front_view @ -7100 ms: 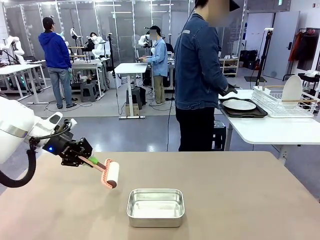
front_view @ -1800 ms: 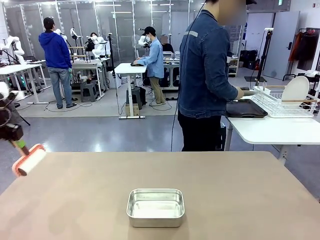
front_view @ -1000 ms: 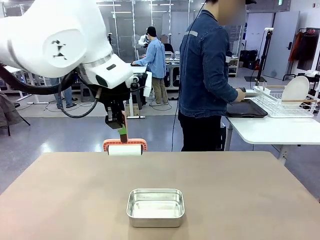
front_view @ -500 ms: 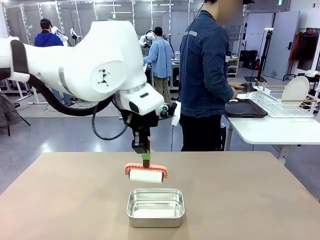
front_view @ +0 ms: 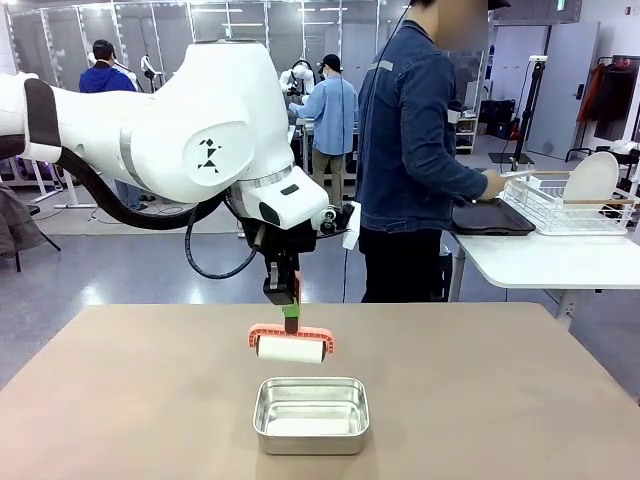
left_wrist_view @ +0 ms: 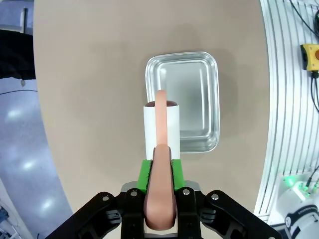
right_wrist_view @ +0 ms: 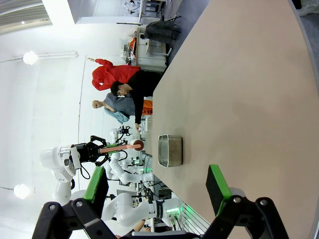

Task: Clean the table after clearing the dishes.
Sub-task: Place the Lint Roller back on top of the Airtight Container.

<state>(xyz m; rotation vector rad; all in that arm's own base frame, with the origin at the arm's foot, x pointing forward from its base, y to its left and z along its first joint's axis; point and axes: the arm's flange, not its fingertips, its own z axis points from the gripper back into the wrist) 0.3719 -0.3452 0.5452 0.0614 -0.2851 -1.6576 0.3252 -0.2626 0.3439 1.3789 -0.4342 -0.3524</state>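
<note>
Lint roller held above steel pan, person turned away at side table.

Left gripper (front_view: pixel 282 292) pointing straight down, clamped on the green-and-salmon handle of a lint roller (front_view: pixel 291 347), white roll level, hanging over the steel pan on the beige table (front_view: pixel 480 400), apart from it. Pan sitting at table centre, near edge. At 2 o'clock from the pan, person in denim jacket (front_view: pixel 415 150) standing past the far edge, hand (front_view: pixel 491 184) reaching toward a white dish rack (front_view: pixel 560 205) with an upright plate (front_view: pixel 584 178); dark tray (front_view: pixel 492 218) lying on the white side table (front_view: pixel 545 258) just beside the rack.
</note>
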